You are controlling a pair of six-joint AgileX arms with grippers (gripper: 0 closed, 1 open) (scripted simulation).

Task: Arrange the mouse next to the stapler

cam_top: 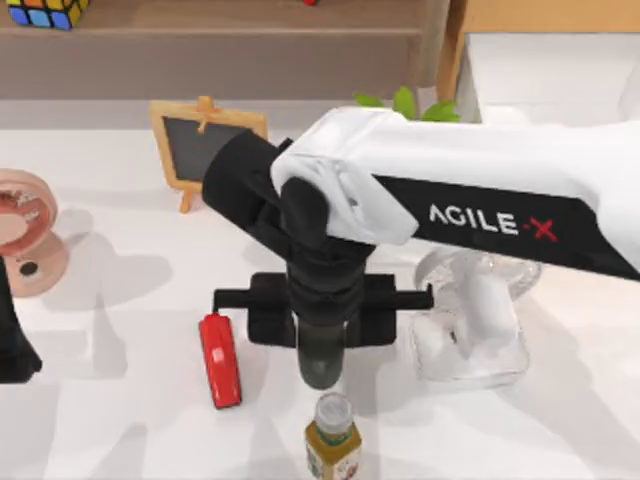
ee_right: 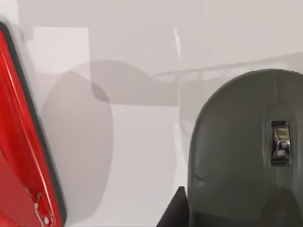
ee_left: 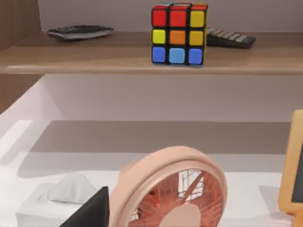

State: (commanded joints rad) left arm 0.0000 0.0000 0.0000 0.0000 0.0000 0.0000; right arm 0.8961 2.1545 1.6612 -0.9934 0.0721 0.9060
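Top view: white table (cam_top: 120, 300), wooden shelf (cam_top: 230, 40).

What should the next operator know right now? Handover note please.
Right gripper: over the table's middle, holding the mouse.
Left arm: parked at the table's left edge.
Stapler: lies to the left of the mouse with a bare strip of table between them.
A bottle stands just in front of the mouse.
Now: mouse being brought beside the stapler.
Left: set the mouse down beside the stapler, release it, lift the right arm away.
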